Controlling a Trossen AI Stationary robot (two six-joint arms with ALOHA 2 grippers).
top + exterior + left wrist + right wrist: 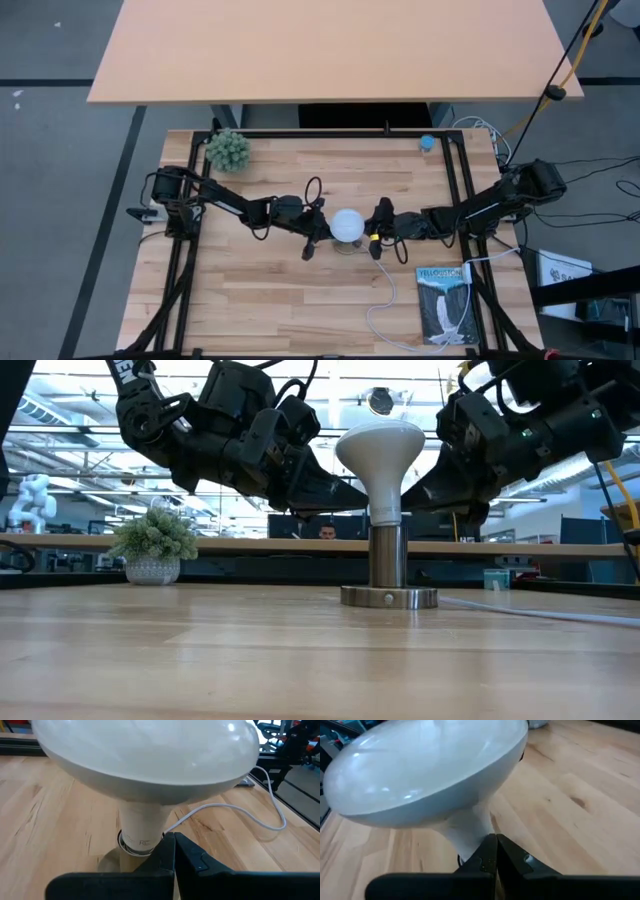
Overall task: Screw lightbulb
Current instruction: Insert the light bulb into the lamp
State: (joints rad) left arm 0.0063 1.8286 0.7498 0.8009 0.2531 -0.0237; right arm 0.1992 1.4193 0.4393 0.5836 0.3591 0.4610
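Landmark: the socket (388, 596), a metal disc with an upright tube, standing near the middle of the table (260, 290).

Far to the socket's left and toward the table's back edge, a small potted plant (228, 150); in the low view it sits left of the socket, well apart.

Left gripper (312, 238) reaches in from the left, just beside the socket at bulb height. In its wrist view the two dark fingers (186, 861) lie closed against each other, tips near the bulb's neck, gripping nothing.

The bulb (379, 465) stands upright in the socket, white neck down in the tube, broad frosted head on top. From above the head (347, 225) hides most of the disc.

Right gripper (378, 238) comes in from the right, just beside the bulb, mirroring the left. Its fingers (506, 857) are also pressed together, empty, tips close to the neck.

A white cord (382, 300) runs from the socket toward the front right. A booklet (445, 304) lies there, well apart from the socket. A small blue object (427, 143) sits at the back right.
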